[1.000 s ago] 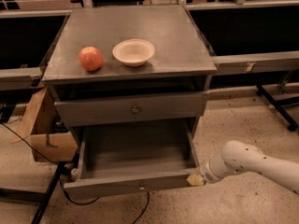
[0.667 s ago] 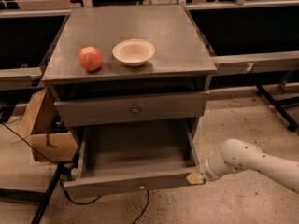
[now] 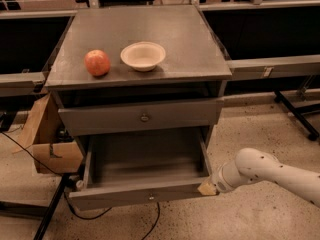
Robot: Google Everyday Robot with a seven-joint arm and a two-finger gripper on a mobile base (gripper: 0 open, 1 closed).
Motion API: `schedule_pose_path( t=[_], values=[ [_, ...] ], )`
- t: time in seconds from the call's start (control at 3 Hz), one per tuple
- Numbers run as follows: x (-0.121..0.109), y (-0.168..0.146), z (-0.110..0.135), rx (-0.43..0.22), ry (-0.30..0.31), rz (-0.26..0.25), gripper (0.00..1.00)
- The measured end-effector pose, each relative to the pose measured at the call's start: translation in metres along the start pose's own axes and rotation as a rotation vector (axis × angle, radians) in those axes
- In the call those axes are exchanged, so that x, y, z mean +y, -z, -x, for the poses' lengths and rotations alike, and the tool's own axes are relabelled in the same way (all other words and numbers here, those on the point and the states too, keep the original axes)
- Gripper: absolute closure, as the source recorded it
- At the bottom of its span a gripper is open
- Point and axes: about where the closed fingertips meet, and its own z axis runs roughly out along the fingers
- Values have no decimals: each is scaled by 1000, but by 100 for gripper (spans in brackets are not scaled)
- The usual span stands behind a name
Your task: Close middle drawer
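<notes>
The middle drawer [image 3: 142, 195] of the grey metal cabinet stands pulled far out, its deep plain tray empty and a tiny knob [image 3: 150, 197] on its low front. My gripper [image 3: 207, 188] is at the right end of that front, at its corner, on the end of my white arm [image 3: 265, 171] reaching in from the right. Above it the taller top drawer [image 3: 140, 116] with the round knob is pushed in.
On the cabinet top [image 3: 190, 44] lie a red apple [image 3: 97, 62] and a cream bowl [image 3: 143, 55]. A cardboard box [image 3: 47, 139] sits on the floor to the left, with black cables [image 3: 30, 156] and a black frame leg [image 3: 50, 211]. Dark benches flank the cabinet.
The arm has shifted slightly left towards the drawer's right front corner. The drawer looks slightly less far out than before.
</notes>
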Motion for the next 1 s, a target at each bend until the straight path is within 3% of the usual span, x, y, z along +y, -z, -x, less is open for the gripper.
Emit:
schedule_pose_path(
  t=[1.0],
  values=[
    [-6,-4,11,-6,9,17,100]
  ],
)
